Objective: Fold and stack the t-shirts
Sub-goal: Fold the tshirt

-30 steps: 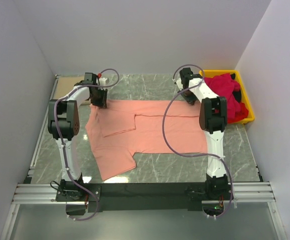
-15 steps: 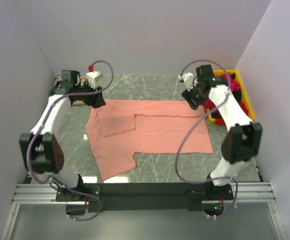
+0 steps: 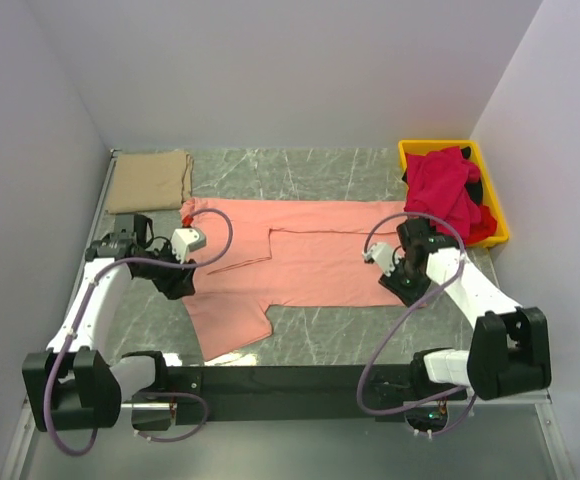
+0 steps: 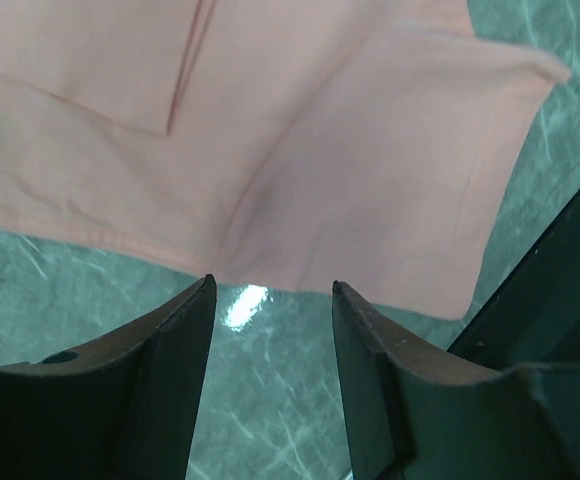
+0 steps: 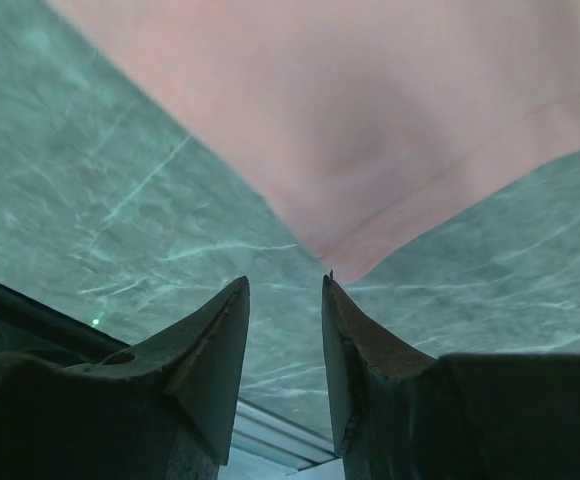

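Tan tee [image 3: 150, 180] lying folded | salmon-pink tee [image 3: 315, 255] part-folded | red tees [image 3: 445, 185] waiting in yellow bin [image 3: 498, 222] | left gripper [image 4: 270, 290] half-open, empty, right gripper [image 5: 285, 285] half-open, empty

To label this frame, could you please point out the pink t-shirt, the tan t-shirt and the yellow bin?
pink t-shirt [image 3: 320, 262]: overhead view, middle of its body.
tan t-shirt [image 3: 150, 181]: overhead view, centre of the folded cloth.
yellow bin [image 3: 415, 147]: overhead view, far rim near left corner.

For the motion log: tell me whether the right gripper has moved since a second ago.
Yes. The right gripper has pulled back from beside the yellow bin, down the top view, to the salmon-pink t-shirt's near right corner.
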### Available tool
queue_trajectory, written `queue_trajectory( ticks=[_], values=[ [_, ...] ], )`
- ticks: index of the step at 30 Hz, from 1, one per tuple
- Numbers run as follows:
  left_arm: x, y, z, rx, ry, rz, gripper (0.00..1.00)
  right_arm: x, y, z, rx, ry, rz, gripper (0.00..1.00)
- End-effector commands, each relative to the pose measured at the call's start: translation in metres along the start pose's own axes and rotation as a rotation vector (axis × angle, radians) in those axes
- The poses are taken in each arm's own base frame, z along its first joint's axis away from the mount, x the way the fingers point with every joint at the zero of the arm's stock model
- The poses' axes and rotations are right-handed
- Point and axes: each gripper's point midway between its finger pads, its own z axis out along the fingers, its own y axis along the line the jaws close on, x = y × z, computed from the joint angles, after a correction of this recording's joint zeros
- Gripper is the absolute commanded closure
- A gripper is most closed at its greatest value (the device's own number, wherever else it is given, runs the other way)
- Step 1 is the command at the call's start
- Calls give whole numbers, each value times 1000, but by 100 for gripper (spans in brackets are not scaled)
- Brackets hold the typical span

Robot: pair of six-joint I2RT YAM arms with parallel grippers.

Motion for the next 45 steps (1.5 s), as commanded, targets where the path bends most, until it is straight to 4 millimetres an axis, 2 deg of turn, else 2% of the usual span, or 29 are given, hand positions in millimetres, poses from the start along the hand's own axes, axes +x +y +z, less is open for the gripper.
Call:
queue_trajectory(
  ticks=[1, 7, 15, 21, 23, 24, 27, 33, 37, 41, 43, 45],
  values=[
    [16, 0, 0, -31, 37, 63, 44, 9, -12, 7, 111, -10, -51, 58],
    [33, -4, 5, -23, 73, 78, 44, 15, -25, 21, 188, 15, -42, 56],
    [47, -3, 7, -22, 121, 133, 44, 17, -24, 42, 145, 53, -56, 58],
    [57, 1, 13, -28, 137, 223, 46, 23, -22, 55, 124, 86, -67, 73],
    [58, 8, 18, -48, 136, 242, 46, 22, -22, 56, 122, 88, -66, 82],
    [60, 11, 21, -55, 141, 250, 46, 22, -22, 56, 120, 88, -65, 90],
    [59, 18, 28, -64, 135, 271, 47, 20, -24, 57, 121, 89, -63, 100],
    [59, 20, 41, -49, 136, 322, 50, 17, -26, 52, 118, 81, -63, 100],
    [61, 8, 55, -8, 154, 382, 51, 13, -27, 49, 114, 72, -55, 100],
    [70, 7, 65, -3, 186, 399, 52, 10, -27, 48, 111, 67, -57, 100],
    [81, 8, 69, -3, 223, 393, 52, 10, -27, 47, 111, 65, -60, 100],
    [89, 10, 70, -6, 257, 392, 58, 11, -27, 47, 108, 70, -59, 100]
  ],
)
